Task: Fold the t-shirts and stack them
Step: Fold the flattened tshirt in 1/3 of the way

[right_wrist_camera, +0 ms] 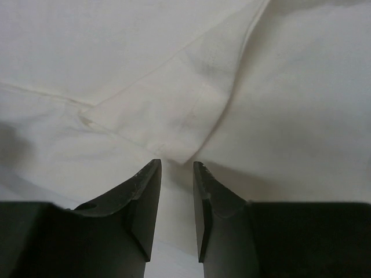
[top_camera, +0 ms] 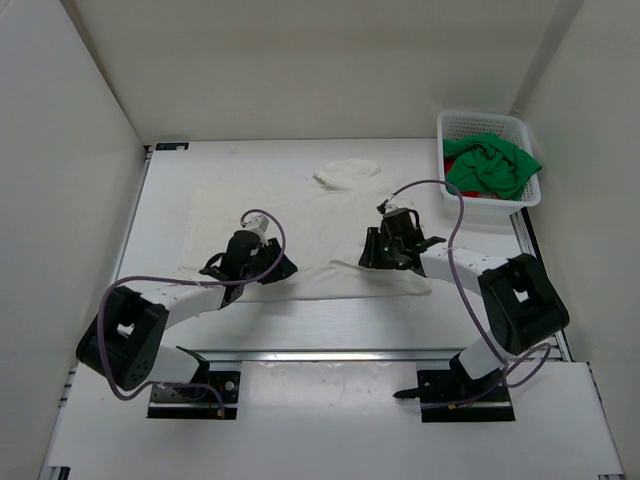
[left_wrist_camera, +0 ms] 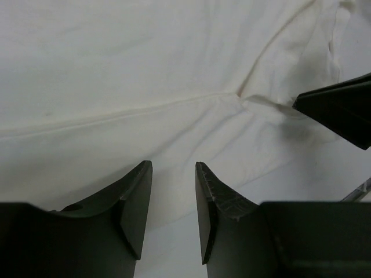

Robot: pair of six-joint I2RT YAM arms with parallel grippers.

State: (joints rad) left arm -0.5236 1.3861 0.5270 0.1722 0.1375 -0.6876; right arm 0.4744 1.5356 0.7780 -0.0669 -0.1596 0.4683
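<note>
- The white t-shirt [top_camera: 300, 225] lies spread across the table [top_camera: 165, 200], with a rumpled lump at its far edge.
- The green shirt [top_camera: 492, 165] and a sliver of the red shirt [top_camera: 452, 190] sit bunched in the mesh basket [top_camera: 480, 122] at the far right corner.
- My left gripper [left_wrist_camera: 174, 165] has its jaws partway apart with nothing between them, low over a seam crease.
- My right gripper [right_wrist_camera: 177, 163] shows a narrower gap, also empty, just short of a doubled flap corner.
- I judge the cloth light, limp and thin, so it should sag and drag.
- I would pinch the edges or that flap, one arm on each side.
- The fabric is matte and softly creased, the basket a rigid plastic lattice.
</note>
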